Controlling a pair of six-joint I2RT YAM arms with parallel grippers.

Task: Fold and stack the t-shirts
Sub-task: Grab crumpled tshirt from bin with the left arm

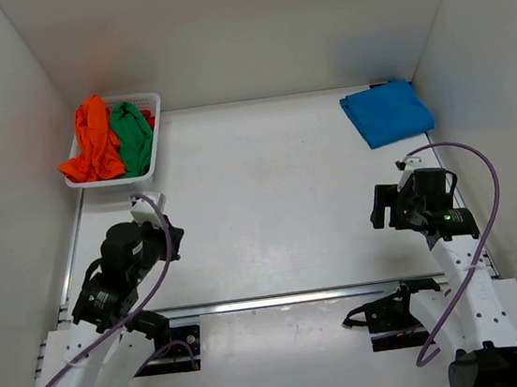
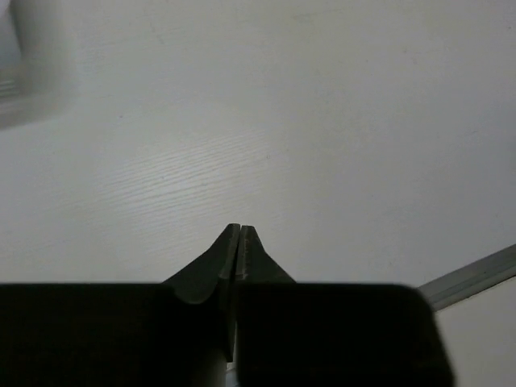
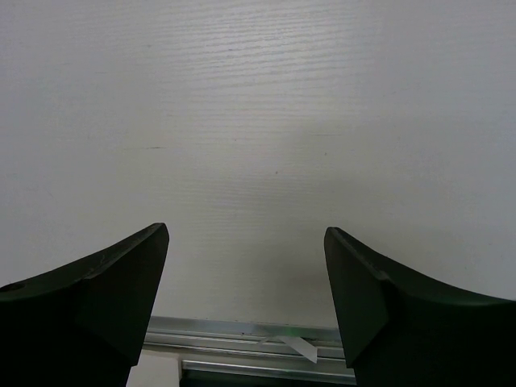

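Note:
A folded blue t-shirt [image 1: 386,113] lies at the far right of the table. An orange t-shirt [image 1: 92,138] and a green one [image 1: 133,136] are heaped in the white basket [image 1: 150,103] at the far left, with a bit of red cloth [image 1: 147,116] behind them. My left gripper [image 1: 149,205] hovers near the basket's front edge; in its wrist view the left gripper [image 2: 240,229] is shut with nothing in it. My right gripper [image 1: 382,205] stands open above bare table, below the blue shirt; the right gripper [image 3: 246,242] holds nothing.
White walls enclose the table on three sides. A metal rail [image 1: 281,298] runs along the near edge; the same rail [image 3: 242,332] shows under the right fingers. A blurred basket corner [image 2: 24,72] sits at the left wrist view's upper left.

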